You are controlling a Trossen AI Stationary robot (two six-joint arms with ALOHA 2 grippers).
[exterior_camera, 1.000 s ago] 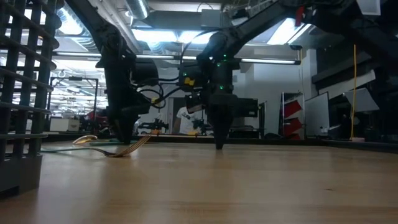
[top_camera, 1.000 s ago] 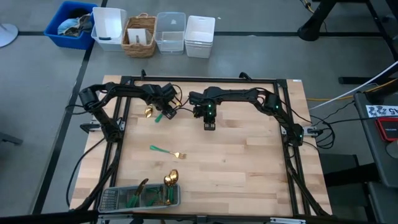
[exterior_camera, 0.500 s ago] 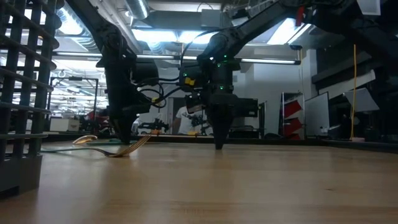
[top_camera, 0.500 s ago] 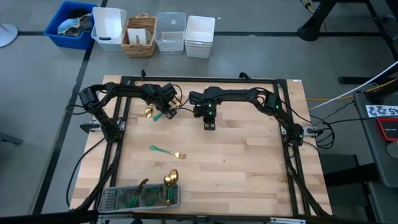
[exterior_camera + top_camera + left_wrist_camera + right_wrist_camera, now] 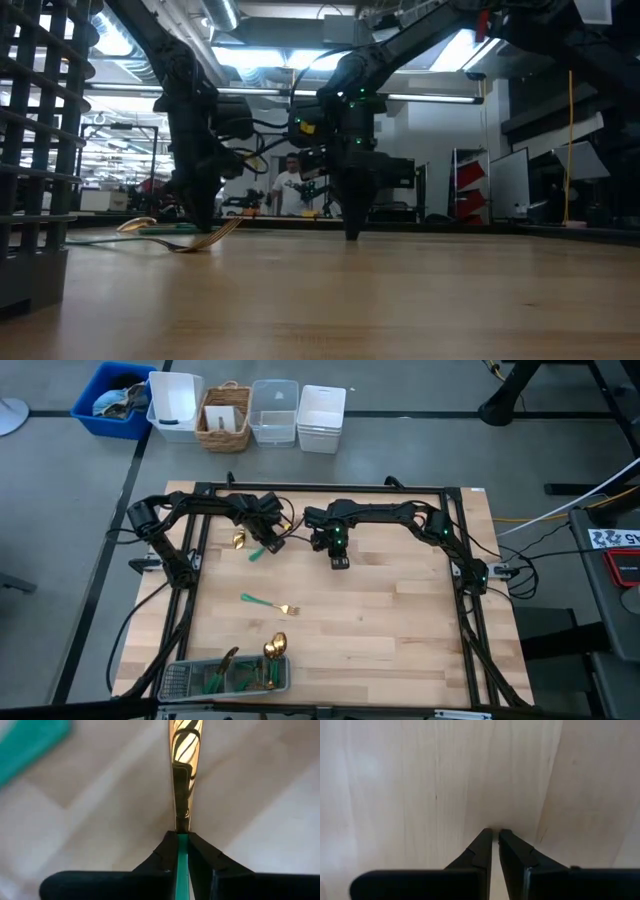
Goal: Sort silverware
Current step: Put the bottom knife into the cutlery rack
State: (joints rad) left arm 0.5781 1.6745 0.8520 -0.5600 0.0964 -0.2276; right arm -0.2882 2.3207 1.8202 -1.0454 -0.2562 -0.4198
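My left gripper (image 5: pixel 263 530) (image 5: pixel 182 838) stands at the far left of the table, pointing down, shut on a piece of silverware with a gold head (image 5: pixel 238 541) and a teal handle. A second teal handle (image 5: pixel 254 552) (image 5: pixel 30 742) lies beside it. My right gripper (image 5: pixel 339 563) (image 5: pixel 495 833) stands shut at the far middle, tips close over bare wood, nothing between them. A fork (image 5: pixel 270 603) lies flat on the table farther toward the near edge. My left gripper pinches the piece between its two fingers where the teal handle meets the gold neck (image 5: pixel 182 831). The fingers come from above, pointing steeply down, and the gold part (image 5: pixel 184 765) runs out beyond their tips. Whether the piece is clear of the table I cannot tell.
A grey mesh tray (image 5: pixel 180 682) at the near left edge holds several pieces of silverware, and a gold spoon head (image 5: pixel 276 648) leans over its far rim. Bins and a basket (image 5: pixel 225 415) stand on the floor beyond the far edge. A person (image 5: pixel 290 190) shows far behind the table.
My left gripper has tipped a little at the wrist above the silverware while moving slightly toward the near edge. The teal handle beside it has shifted slightly toward the near edge. The fork and the tray lie as before.
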